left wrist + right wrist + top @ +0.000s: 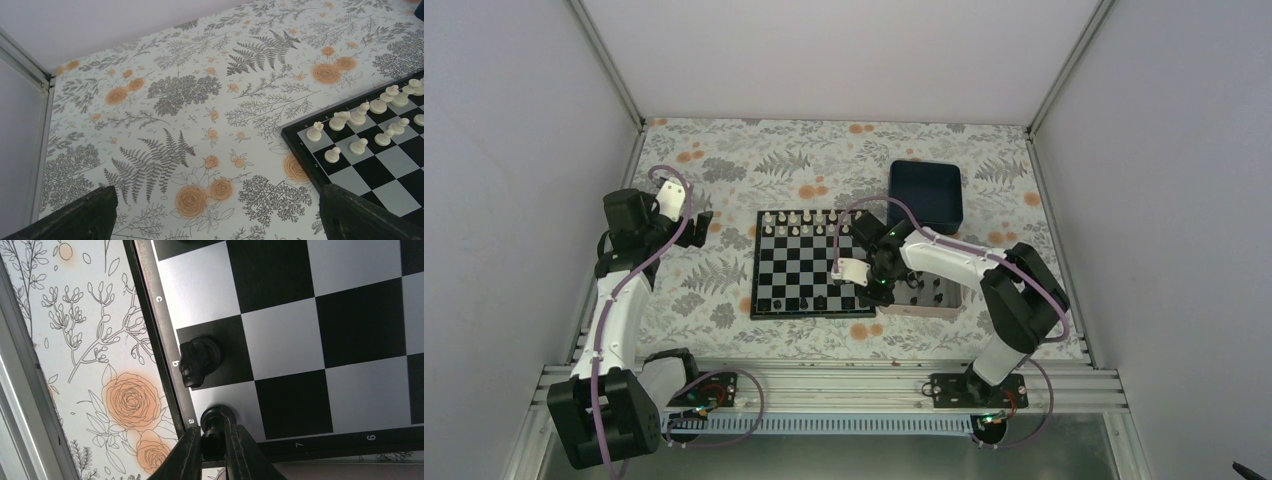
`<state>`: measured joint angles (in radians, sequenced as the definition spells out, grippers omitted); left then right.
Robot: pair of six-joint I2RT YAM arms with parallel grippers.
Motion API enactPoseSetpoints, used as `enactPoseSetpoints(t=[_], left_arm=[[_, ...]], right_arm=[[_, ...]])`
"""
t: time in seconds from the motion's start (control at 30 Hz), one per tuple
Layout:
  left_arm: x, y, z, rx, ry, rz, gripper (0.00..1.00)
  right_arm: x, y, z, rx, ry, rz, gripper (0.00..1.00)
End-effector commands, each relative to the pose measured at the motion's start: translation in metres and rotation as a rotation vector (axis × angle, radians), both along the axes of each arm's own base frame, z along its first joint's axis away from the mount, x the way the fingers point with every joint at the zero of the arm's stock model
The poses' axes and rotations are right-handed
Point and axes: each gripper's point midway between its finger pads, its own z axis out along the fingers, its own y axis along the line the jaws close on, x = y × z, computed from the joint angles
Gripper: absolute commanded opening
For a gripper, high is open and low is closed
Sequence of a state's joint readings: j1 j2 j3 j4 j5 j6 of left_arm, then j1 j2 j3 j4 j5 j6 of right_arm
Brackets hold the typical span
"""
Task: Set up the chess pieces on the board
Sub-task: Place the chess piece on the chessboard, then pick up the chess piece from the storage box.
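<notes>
Nearest the lens, at the left gripper [217,192]: fingers [85,215] spread wide with nothing between, over the flowered tablecloth [165,100], well left of the board [307,154]. Further right, at the board's near right corner square: one black piece [216,417], pinched in the narrow gap of the right gripper [212,440]. Stands upright, base on the silver square, straight between the fingertips. Probably needs only letting go and a straight lift, clear of the black knight [199,360] on the next square.
</notes>
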<state>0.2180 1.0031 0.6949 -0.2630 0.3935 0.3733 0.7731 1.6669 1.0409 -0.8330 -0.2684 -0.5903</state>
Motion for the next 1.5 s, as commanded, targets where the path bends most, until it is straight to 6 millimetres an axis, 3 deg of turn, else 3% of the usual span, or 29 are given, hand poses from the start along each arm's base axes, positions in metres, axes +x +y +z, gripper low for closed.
enactPoseSetpoints(t=[0.0, 0.1, 0.23, 0.4, 0.53, 0.7, 0.97, 1.17, 1.47], left_arm=[[0.002, 0.000, 0.003, -0.010, -0.015, 0.001, 1.00], [0.002, 0.000, 0.003, -0.008, -0.015, 0.001, 1.00], [0.002, 0.001, 0.002, -0.008, -0.013, 0.002, 1.00], [0.002, 0.001, 0.003, -0.008, -0.016, 0.003, 1.00], [0.002, 0.000, 0.004, -0.009, -0.019, 0.001, 1.00], [0.002, 0.000, 0.006, -0.012, -0.024, -0.001, 1.00], [0.002, -0.001, 0.007, -0.014, -0.026, -0.002, 1.00], [0.001, 0.002, 0.007, -0.006, -0.033, 0.016, 1.00], [0.001, 0.000, 0.009, -0.012, -0.033, 0.004, 1.00]], right_arm=[[-0.002, 0.005, -0.005, -0.004, 0.008, 0.004, 0.14], [-0.001, 0.005, -0.006, -0.006, 0.004, 0.002, 0.19], [0.002, 0.003, -0.002, -0.007, -0.023, 0.002, 0.34], [0.019, -0.003, 0.038, 0.034, -0.135, -0.041, 0.43], [0.036, -0.026, 0.064, 0.044, -0.207, -0.116, 0.45], [0.053, -0.073, 0.079, 0.021, -0.257, -0.236, 0.45], [0.068, -0.130, 0.067, -0.040, -0.250, -0.387, 0.44], [0.052, -0.159, 0.056, -0.089, -0.211, -0.421, 0.41], [0.024, -0.186, 0.025, -0.162, -0.133, -0.456, 0.40]])
